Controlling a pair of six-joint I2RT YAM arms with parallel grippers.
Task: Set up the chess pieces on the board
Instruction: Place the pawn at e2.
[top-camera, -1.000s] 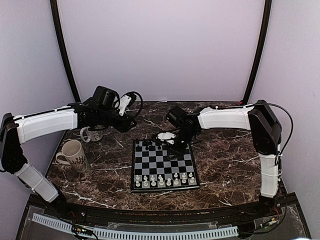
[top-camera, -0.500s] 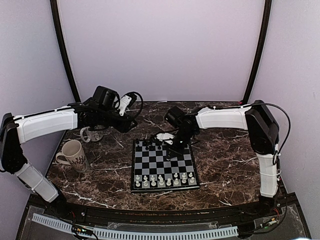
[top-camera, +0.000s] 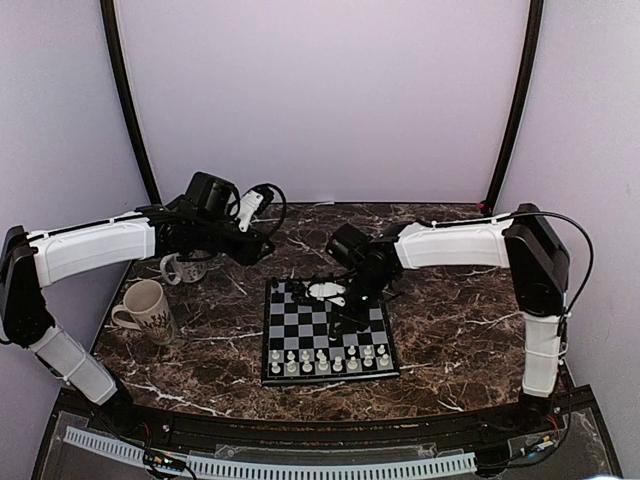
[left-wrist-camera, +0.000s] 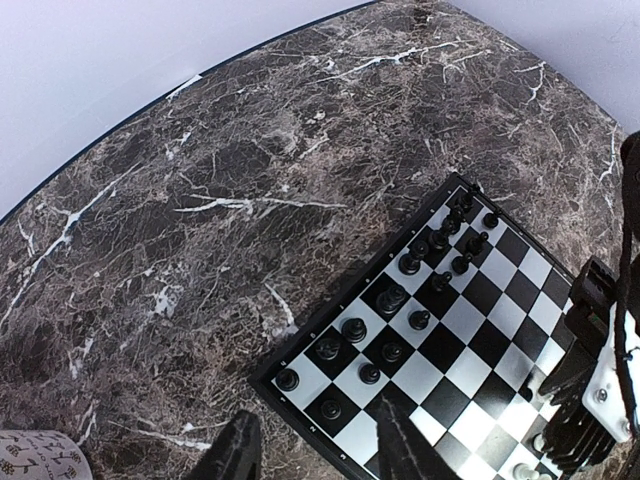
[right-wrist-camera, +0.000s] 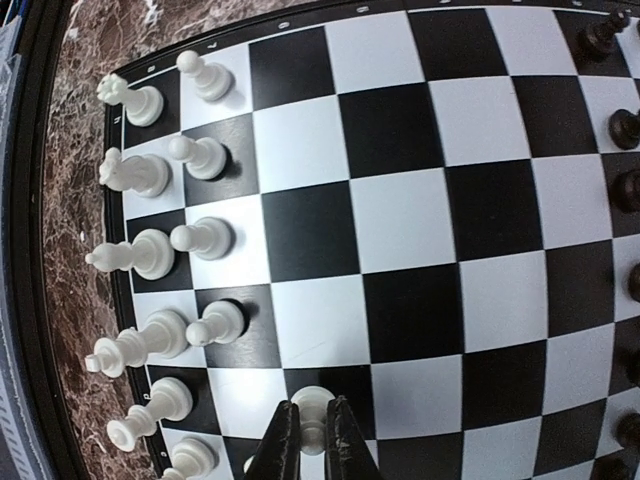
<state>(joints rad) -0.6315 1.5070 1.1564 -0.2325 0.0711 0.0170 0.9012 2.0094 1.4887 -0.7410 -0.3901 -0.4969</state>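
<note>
The board (top-camera: 312, 338) lies in the middle of the table, with white chess pieces (top-camera: 330, 358) along its near edge and black chess pieces (top-camera: 298, 291) along its far edge. My right gripper (top-camera: 346, 320) hangs over the board's right half, shut on a white pawn (right-wrist-camera: 320, 410) that shows between its fingertips (right-wrist-camera: 281, 442). White chess pieces (right-wrist-camera: 150, 250) stand in two rows on the near side of it. My left gripper (left-wrist-camera: 315, 452) hovers open and holds nothing, above the board's far left corner (left-wrist-camera: 290, 385), close to the black chess pieces (left-wrist-camera: 392, 298).
Two patterned mugs stand left of the board, one near (top-camera: 148, 308) and one further back (top-camera: 185, 267) under the left arm. The dark marble table (top-camera: 450, 320) ends at a straight back edge against pale walls.
My right gripper has closed on the white pawn and moved over the board toward its near edge. The left arm has not moved.
</note>
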